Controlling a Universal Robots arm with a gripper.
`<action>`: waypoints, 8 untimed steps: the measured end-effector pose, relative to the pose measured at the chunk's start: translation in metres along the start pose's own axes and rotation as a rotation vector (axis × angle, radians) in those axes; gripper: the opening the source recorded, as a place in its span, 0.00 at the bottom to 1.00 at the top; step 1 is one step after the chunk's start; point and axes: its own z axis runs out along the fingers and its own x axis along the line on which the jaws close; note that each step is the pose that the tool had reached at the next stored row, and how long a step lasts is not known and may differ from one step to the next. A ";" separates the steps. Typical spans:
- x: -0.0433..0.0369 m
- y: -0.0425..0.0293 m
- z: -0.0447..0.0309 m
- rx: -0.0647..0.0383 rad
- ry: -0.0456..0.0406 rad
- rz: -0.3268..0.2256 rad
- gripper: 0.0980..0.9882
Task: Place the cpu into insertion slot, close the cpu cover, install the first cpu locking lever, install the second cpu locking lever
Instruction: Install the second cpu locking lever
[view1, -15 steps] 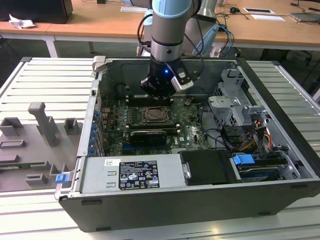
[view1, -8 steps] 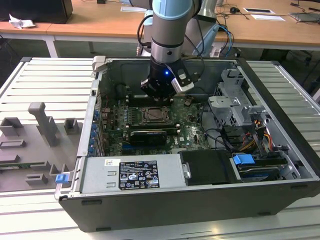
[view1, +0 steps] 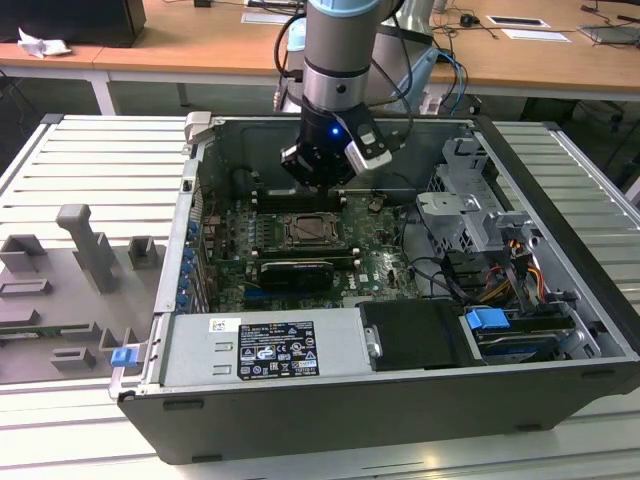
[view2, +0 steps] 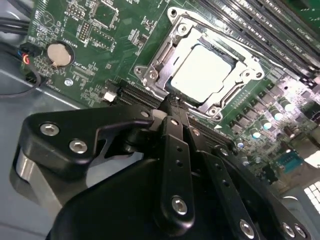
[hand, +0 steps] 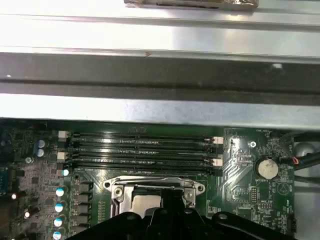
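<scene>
Silvery cpu cover (view2: 200, 47) down | cpu (view2: 202, 75) seated | claw (view2: 172, 107) clenched, empty, hiding slot edge

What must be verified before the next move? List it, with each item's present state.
1. cpu lies in the insertion slot, pale top up: ok.
2. cpu cover lies flat, framing the cpu: ok.
3. Locking levers latched: cannot tell.
4. gripper is shut and empty, tips at the slot's edge: ok.
5. Loose cables lie toward the exterior view's right, apart from the gripper: ok.
</scene>
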 end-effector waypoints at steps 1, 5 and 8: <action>0.0002 -0.0023 -0.0002 0.000 0.0000 0.000 0.01; 0.0010 -0.0262 -0.0016 0.000 0.0001 0.000 0.01; 0.0015 -0.0377 -0.0014 0.000 0.0001 0.000 0.01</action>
